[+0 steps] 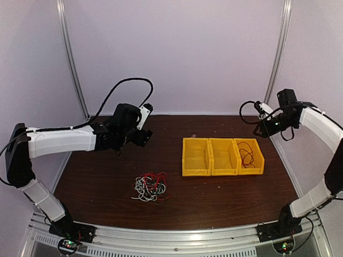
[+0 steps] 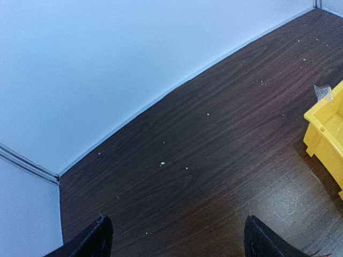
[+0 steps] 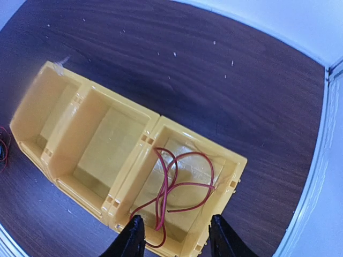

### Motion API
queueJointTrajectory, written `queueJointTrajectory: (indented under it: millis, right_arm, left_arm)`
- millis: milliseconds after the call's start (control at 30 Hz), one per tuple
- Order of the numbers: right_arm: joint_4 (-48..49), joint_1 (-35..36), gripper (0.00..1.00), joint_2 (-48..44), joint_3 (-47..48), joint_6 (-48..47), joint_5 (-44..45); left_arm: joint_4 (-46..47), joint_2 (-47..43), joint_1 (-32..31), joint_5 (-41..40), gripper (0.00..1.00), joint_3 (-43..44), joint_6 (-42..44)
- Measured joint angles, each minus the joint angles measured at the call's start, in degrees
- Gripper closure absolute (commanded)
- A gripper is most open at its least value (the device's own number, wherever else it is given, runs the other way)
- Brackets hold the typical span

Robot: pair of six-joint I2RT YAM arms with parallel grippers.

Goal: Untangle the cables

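Observation:
A tangle of red, white and black cables (image 1: pixel 150 186) lies on the dark wooden table (image 1: pixel 107 176), in front of the left arm. One red cable (image 3: pixel 179 184) lies loose in the rightmost yellow bin (image 3: pixel 228 160), with a loop over its near rim. My right gripper (image 3: pixel 177 241) hovers open above that bin, its fingers (image 3: pixel 134 238) apart and nothing between them. My left gripper (image 2: pixel 179 241) is wide open over bare table, up near the back wall (image 1: pixel 142 136), far from the tangle. The left wrist view shows only a red strand of the tangle.
Three yellow bins (image 1: pixel 222 156) stand side by side right of centre; the left (image 3: pixel 45 107) and middle (image 3: pixel 104 144) ones hold nothing. A bin corner (image 2: pixel 327 128) shows right of my left gripper, with a clear plastic scrap (image 2: pixel 322 92) by it. Walls close the back and sides.

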Motion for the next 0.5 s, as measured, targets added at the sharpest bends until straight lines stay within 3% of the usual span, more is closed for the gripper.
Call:
queueJointTrajectory:
  millis: [233,500]
  right_arm:
    - [0.2,8.7,0.56,-4.4,2.3,-2.2,-1.2]
    - [5.3,27.9,0.6,3.4,0.4,-4.7,-6.2]
  left_arm:
    - [-4.6,1.2,-2.5,6.0,0.17,2.0,-6.6]
    - [-4.1,-6.2,-2.8,18.2,0.19,-11.8,-16.4]
